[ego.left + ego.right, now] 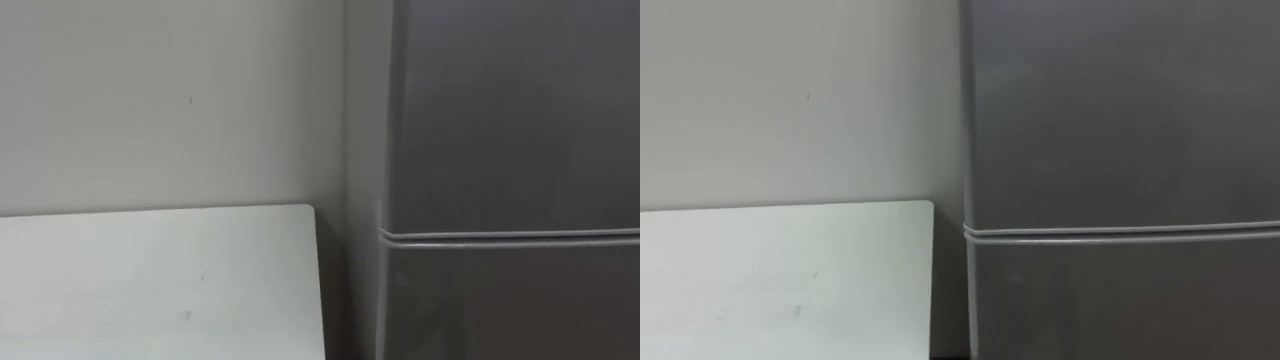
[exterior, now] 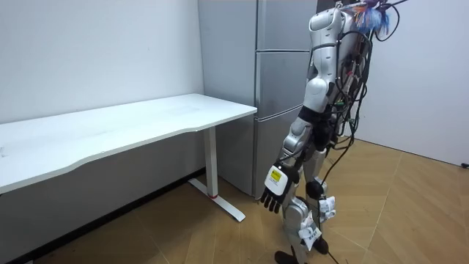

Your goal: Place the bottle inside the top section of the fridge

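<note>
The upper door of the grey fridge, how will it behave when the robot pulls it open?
The upper fridge door looks like a flat panel, so it is probably stiff. Its face shows no handle and looks smooth, so a grip may slip. It sits shut at the seam, so it may resist at first.

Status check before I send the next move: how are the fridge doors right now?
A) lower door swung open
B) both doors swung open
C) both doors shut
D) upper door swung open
C: the grey fridge shows two flat, closed door fronts meeting at a thin seam, and no interior is exposed, in the eye views or the room view.
</note>
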Controlling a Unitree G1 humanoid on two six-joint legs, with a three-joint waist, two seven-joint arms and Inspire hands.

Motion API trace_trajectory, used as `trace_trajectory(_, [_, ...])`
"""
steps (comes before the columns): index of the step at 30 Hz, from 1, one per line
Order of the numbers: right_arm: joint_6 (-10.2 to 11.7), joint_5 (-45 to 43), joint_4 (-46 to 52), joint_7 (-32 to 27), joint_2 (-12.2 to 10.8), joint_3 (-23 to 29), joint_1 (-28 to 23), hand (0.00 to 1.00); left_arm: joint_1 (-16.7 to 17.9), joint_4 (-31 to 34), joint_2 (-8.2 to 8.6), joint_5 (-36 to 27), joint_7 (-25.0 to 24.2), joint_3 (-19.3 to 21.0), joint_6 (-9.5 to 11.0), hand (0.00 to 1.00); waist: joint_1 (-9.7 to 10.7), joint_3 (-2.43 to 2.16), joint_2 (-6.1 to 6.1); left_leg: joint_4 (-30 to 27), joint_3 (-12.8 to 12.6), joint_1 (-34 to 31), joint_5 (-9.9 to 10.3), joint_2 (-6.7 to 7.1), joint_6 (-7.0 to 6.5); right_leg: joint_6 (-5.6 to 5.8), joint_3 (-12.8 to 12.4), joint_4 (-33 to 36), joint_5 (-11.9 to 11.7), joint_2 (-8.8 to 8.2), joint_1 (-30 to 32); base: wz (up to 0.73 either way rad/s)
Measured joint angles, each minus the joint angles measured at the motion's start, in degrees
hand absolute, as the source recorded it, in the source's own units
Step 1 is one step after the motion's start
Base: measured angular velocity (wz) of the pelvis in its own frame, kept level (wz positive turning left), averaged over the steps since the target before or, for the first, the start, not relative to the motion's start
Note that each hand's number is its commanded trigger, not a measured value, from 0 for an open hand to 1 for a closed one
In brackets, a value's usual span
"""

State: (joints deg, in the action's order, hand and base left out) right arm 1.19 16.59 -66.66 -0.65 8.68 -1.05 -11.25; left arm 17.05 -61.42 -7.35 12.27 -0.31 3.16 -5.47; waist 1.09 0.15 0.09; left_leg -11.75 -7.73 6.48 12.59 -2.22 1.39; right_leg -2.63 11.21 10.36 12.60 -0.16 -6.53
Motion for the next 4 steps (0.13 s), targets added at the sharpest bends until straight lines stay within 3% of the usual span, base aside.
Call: trace_trajectory(4, [0.0,-0.2,0.0,0.1,0.0,0.0,0.0,0.0,-0.1,-0.3,-0.03,-0.1,0.0,-0.1,0.0,0.0,0.2,0.06,-0.08,0.0,0.4,-0.2,0.0,0.03,0.0,0.0,0.2,-0.2,0.0,-0.02,-0.1,0.02])
